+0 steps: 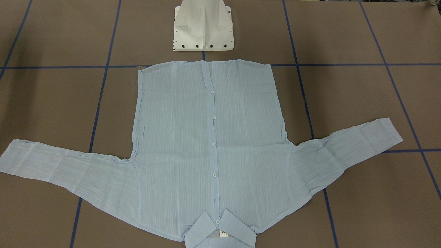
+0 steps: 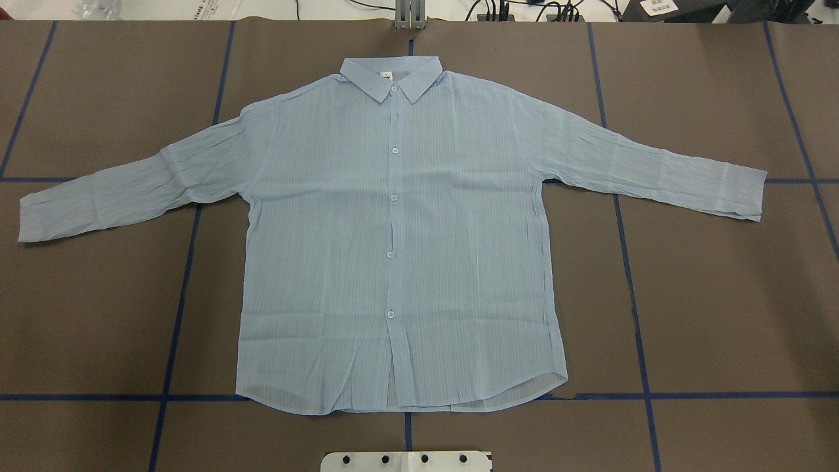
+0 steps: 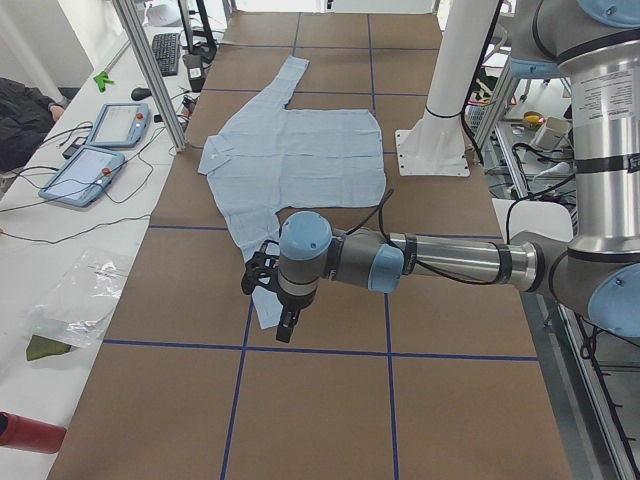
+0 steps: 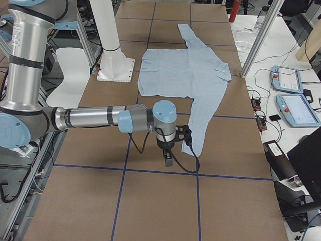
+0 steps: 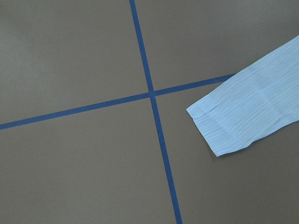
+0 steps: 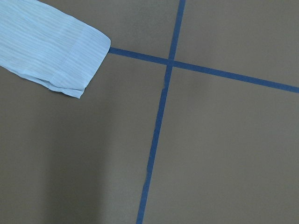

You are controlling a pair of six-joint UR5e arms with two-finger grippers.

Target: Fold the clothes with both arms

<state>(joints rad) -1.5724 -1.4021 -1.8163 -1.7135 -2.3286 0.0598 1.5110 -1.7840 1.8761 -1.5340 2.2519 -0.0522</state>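
Note:
The clothes are one light blue striped shirt (image 2: pixel 393 229) lying flat, buttoned, front up, with both sleeves spread out and the collar at the far edge from the robot (image 1: pixel 206 144). In the exterior left view my left gripper (image 3: pixel 283 328) hangs over the near sleeve's cuff (image 5: pixel 238 119). In the exterior right view my right gripper (image 4: pixel 168 159) hangs beside the other cuff (image 6: pixel 60 51). Neither wrist view shows any fingers, and I cannot tell whether either gripper is open or shut. Neither arm shows in the overhead or front-facing view.
The white pedestal base (image 1: pixel 203 29) stands just behind the shirt's hem. Blue tape lines (image 2: pixel 177 295) grid the brown table. Side benches hold teach pendants (image 3: pixel 100 150) (image 4: pixel 296 95), a plastic bag (image 3: pixel 80 300) and a red bottle (image 3: pixel 25 435).

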